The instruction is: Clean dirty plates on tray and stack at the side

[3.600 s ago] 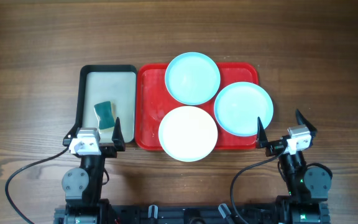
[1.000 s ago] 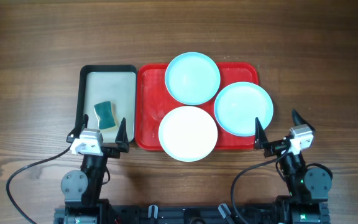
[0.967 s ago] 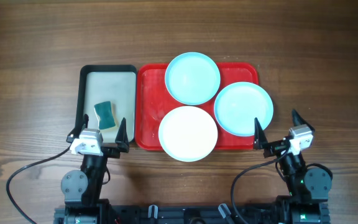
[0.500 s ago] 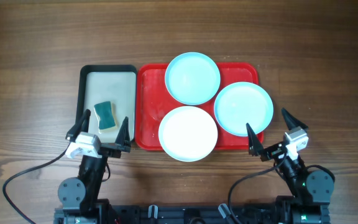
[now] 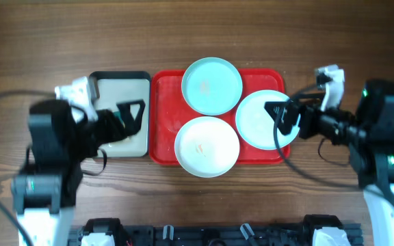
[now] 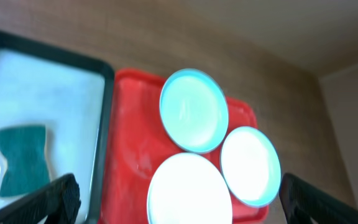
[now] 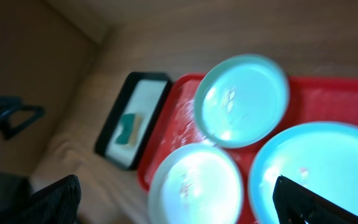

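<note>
The red tray holds three plates: a pale blue plate at the back, a second pale blue plate on the right and a white plate at the front, each with faint specks. My left gripper is open and empty, raised above the black tray. My right gripper is open and empty, raised above the right blue plate. The left wrist view shows the left gripper high over the black tray. The right wrist view shows the right gripper high over the right blue plate.
A black-rimmed tray with a pale inside lies left of the red tray. A green sponge lies in it, mostly hidden under my left arm in the overhead view. Bare wooden table surrounds both trays.
Both arms have lifted from the front edge and swung forward. The left now hangs over the black tray, the right over the right blue plate. The plates have not moved.
</note>
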